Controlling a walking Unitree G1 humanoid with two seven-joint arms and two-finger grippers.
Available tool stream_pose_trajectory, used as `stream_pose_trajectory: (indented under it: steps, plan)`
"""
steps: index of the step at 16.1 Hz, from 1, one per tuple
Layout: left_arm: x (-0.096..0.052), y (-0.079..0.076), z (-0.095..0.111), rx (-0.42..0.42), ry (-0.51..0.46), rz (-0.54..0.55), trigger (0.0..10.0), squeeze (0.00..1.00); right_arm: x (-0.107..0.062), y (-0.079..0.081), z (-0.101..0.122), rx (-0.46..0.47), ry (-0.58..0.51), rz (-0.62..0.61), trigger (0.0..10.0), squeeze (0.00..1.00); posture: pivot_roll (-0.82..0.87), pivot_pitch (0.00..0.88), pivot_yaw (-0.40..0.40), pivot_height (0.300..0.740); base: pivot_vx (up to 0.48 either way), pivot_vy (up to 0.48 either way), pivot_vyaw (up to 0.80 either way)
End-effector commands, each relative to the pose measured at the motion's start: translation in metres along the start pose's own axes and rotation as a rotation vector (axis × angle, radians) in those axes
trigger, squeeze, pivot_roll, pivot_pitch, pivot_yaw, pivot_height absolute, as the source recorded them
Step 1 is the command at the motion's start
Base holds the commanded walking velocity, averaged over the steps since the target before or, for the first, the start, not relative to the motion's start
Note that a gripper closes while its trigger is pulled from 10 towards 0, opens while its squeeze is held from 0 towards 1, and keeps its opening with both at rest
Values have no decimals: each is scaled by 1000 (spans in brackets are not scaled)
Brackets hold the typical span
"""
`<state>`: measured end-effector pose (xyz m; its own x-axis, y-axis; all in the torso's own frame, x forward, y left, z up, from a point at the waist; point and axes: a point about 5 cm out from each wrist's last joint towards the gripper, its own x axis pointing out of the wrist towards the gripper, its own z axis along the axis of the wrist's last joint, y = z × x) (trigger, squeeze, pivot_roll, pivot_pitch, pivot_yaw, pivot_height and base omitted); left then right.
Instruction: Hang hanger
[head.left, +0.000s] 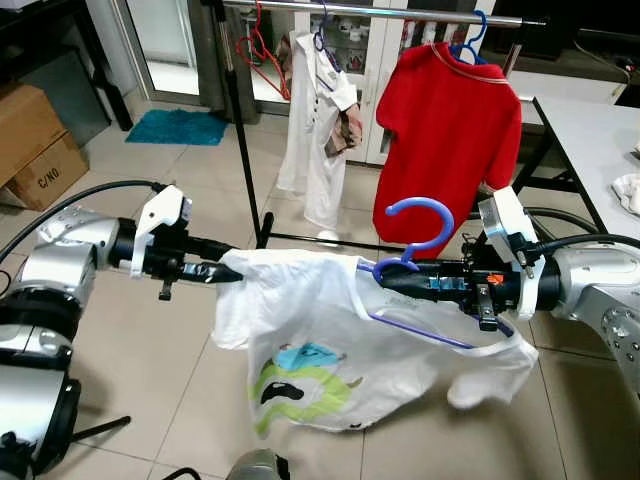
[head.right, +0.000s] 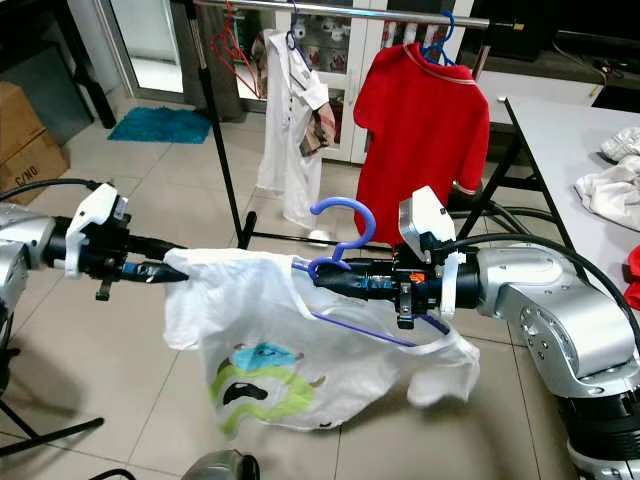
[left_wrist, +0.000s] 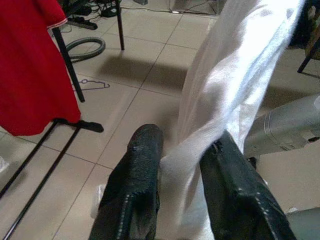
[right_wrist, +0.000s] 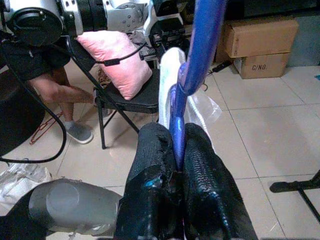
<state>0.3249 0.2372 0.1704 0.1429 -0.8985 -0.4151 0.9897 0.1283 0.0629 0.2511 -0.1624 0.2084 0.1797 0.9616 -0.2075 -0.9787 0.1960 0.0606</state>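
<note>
hanger (head.left: 418, 222): glossy blue plastic; shirt (head.left: 320, 350): thin white cloth; floor (head.left: 160, 330): smooth tile

3 shirts (head.left: 300, 345), several hangers (head.left: 415, 235), 2 boxes (head.left: 40, 150)

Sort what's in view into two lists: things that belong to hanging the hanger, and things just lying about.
For the job:
blue hanger, held by the right gripper
white T-shirt, between the left gripper's open fingers
clothes rail

Lying about:
red shirt
white garment
cardboard boxes
blue mat
pink pillow
</note>
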Motion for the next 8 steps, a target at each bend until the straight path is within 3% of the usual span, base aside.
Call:
stream_pose_trajectory:
  steps: [1, 6, 8]
  plan:
    - [2, 4, 9, 30, 1, -13, 0, 0, 0, 3, 8, -32, -3, 31, 0, 0, 3, 0, 37, 740, 0, 0, 0]
    - [1, 4, 11, 11, -16, -12, 0, 0, -2, 2, 7, -28, 2, 17, 0, 0, 2, 0, 42, 740, 0, 0, 0]
    - [-6, 5, 9, -8, -31, 18, 0, 0, -5, 0, 4, -23, 12, 0, 0, 0, -1, 0, 43, 740, 0, 0, 0]
